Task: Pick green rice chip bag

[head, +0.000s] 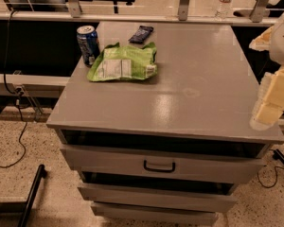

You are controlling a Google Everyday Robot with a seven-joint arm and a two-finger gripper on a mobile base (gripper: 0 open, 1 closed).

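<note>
The green rice chip bag lies flat on the grey cabinet top toward the back left, its white label panels facing up. My gripper hangs at the right edge of the view, near the cabinet's front right corner, far to the right of the bag and apart from it. It holds nothing that I can see.
A blue soda can stands upright just left of the bag. A small dark snack wrapper lies behind the bag. The cabinet has drawers below, the top one with a black handle. A water bottle stands on the ledge behind.
</note>
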